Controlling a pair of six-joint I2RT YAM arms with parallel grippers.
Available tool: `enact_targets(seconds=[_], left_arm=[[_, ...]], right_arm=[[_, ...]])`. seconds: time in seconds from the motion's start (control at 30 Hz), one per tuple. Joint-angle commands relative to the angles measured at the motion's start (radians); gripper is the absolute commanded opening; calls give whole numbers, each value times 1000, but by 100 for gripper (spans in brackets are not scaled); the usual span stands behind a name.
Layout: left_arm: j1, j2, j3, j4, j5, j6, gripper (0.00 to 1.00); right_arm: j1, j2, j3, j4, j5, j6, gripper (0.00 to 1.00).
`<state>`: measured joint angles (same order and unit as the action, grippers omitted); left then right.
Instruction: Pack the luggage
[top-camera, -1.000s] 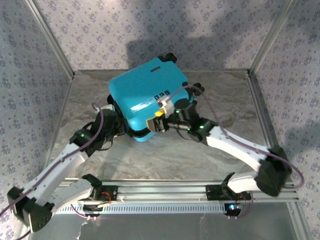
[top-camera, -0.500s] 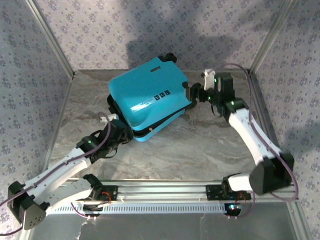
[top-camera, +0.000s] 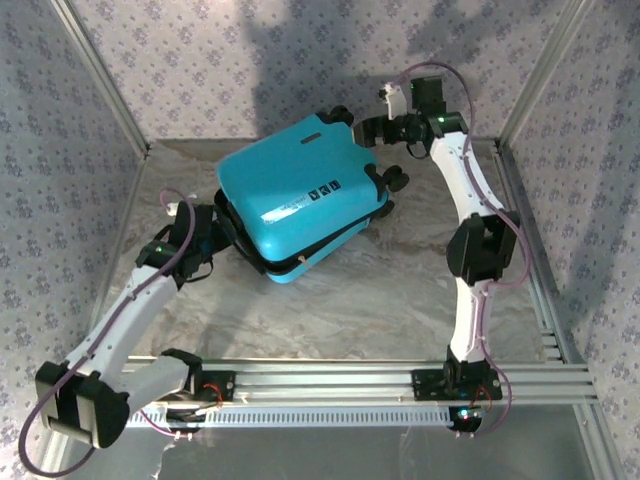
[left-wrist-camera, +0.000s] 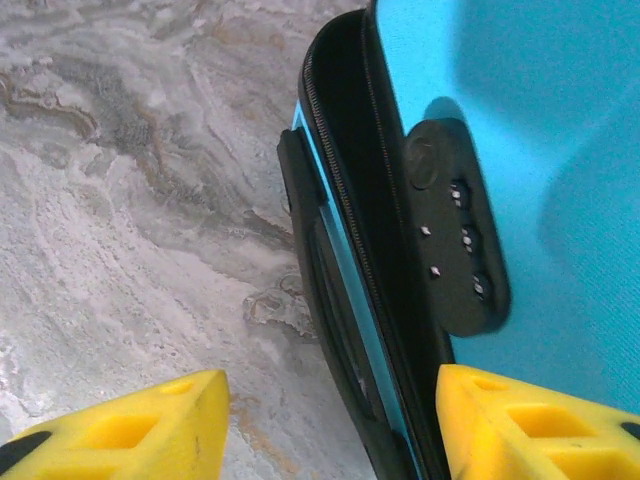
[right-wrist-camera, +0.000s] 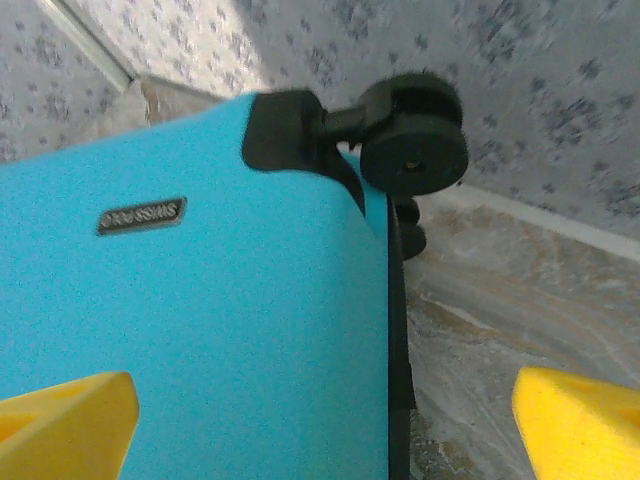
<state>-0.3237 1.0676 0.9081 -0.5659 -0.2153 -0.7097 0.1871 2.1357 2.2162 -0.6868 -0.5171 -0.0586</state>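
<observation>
Suitcase (top-camera: 300, 195) is lying diag., near-L to far-R. L jaws are gaping at its near seam (left-wrist-camera: 345, 200); R jaws are gaping wide by far wheel (right-wrist-camera: 412, 130).

A small nameplate (right-wrist-camera: 142, 215) on the luggage (right-wrist-camera: 200, 330), just ahead of the right pincer (right-wrist-camera: 320, 435), carries embossed letters, perhaps "SWISS", too blurred to confirm. The lock (left-wrist-camera: 455, 225) dials ahead of the left pincer (left-wrist-camera: 330, 425) cannot be read.
</observation>
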Motion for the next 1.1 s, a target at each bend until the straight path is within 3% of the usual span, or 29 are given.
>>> enact_targets(seconds=[0.0, 0.17, 0.3, 0.57, 0.63, 0.73, 0.93, 1.07], left_arm=[[48, 30, -4, 75, 106, 33, 54], [70, 35, -28, 98, 156, 29, 53], [80, -6, -71, 93, 114, 26, 55], [118, -57, -151, 116, 126, 13, 57], [122, -38, -155, 134, 138, 13, 57], [123, 22, -135, 174, 164, 14, 57], [130, 189, 35, 169, 147, 92, 57], [167, 241, 165, 114, 129, 136, 57]], right_arm=[[17, 39, 44, -134, -60, -37, 95], [57, -11, -109, -67, -143, -31, 87], [117, -183, -445, 169, -197, 36, 81], [302, -584, -1096, 581, 20, 230, 81], [307, -590, -1091, 582, 37, 232, 81], [282, -514, -954, 518, 14, 208, 80], [248, -283, -630, 457, -187, 242, 74], [290, -262, -609, 439, -151, 217, 73]])
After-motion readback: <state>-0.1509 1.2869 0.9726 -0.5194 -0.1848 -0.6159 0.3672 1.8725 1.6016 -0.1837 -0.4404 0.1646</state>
